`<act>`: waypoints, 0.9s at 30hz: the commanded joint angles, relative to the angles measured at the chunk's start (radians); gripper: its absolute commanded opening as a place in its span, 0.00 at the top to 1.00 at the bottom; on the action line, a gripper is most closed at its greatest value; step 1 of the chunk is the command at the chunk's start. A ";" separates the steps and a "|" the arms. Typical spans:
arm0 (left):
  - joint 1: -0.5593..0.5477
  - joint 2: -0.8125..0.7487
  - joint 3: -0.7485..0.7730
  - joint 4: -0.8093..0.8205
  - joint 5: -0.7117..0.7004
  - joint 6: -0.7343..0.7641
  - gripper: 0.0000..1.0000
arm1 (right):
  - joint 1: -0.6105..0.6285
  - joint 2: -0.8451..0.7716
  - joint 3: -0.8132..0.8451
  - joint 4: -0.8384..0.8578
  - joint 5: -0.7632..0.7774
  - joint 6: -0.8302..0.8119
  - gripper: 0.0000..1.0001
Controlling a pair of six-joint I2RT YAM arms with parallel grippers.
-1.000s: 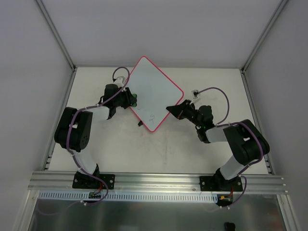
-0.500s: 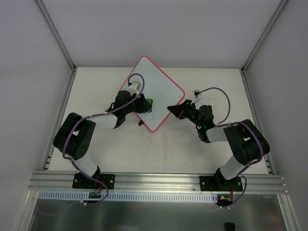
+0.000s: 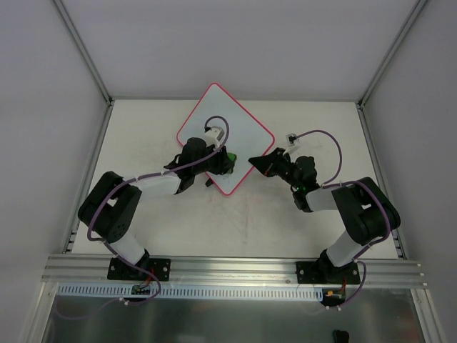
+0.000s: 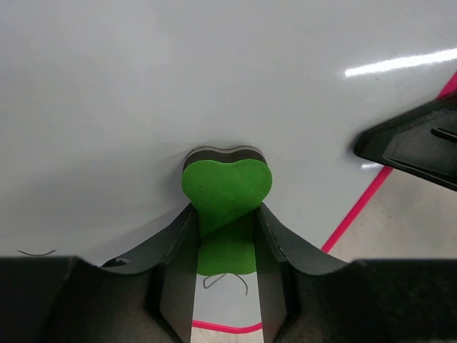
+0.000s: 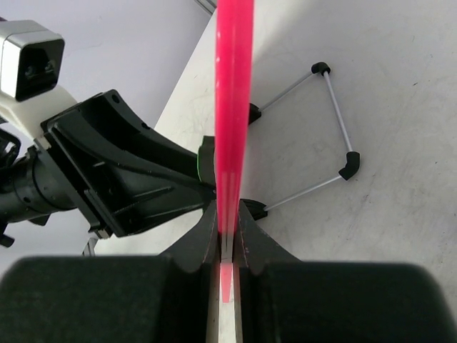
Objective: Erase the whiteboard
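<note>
The whiteboard (image 3: pixel 235 121), white with a pink frame, lies turned like a diamond at the table's back middle. My left gripper (image 3: pixel 224 161) is over its lower right part, shut on the green eraser (image 3: pixel 230 155). In the left wrist view the eraser (image 4: pixel 227 189) presses flat against the whiteboard (image 4: pixel 214 78), held by that gripper (image 4: pixel 226 214); a thin scribble (image 4: pixel 225 280) shows between the fingers. My right gripper (image 3: pixel 253 161) is shut on the whiteboard's right edge. The right wrist view shows the pink frame (image 5: pixel 232 107) pinched in that gripper (image 5: pixel 228 218).
A thin wire stand (image 5: pixel 330 118) with black end caps lies under the board. Grey walls close in the table on the left, right and back. An aluminium rail (image 3: pixel 235 268) runs along the near edge by the arm bases.
My left gripper has swept the eraser to the right and down across the board, toward its lower right edge. The right gripper has kept its hold on the frame.
</note>
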 commanded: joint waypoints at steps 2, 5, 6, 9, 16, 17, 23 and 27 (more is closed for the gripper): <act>-0.118 0.056 -0.012 -0.228 -0.062 0.073 1.00 | 0.038 -0.039 0.036 0.336 -0.113 -0.015 1.00; -0.129 0.067 -0.020 -0.234 -0.081 0.067 1.00 | 0.038 -0.038 0.037 0.336 -0.113 -0.013 1.00; -0.132 0.073 -0.026 -0.234 -0.082 0.061 1.00 | 0.038 -0.041 0.036 0.337 -0.115 -0.013 1.00; -0.132 0.098 -0.040 -0.233 -0.087 0.038 1.00 | 0.038 -0.047 0.033 0.336 -0.113 -0.015 1.00; -0.131 0.073 -0.107 -0.225 -0.106 -0.004 1.00 | 0.038 -0.049 0.034 0.336 -0.117 -0.012 1.00; -0.131 0.070 -0.115 -0.225 -0.102 -0.013 1.00 | 0.038 -0.050 0.034 0.337 -0.117 -0.012 1.00; -0.119 0.023 -0.198 -0.231 -0.075 -0.045 1.00 | 0.038 -0.052 0.031 0.336 -0.117 -0.013 1.00; -0.105 0.029 -0.233 -0.230 -0.041 -0.053 1.00 | 0.038 -0.046 0.036 0.336 -0.118 -0.012 1.00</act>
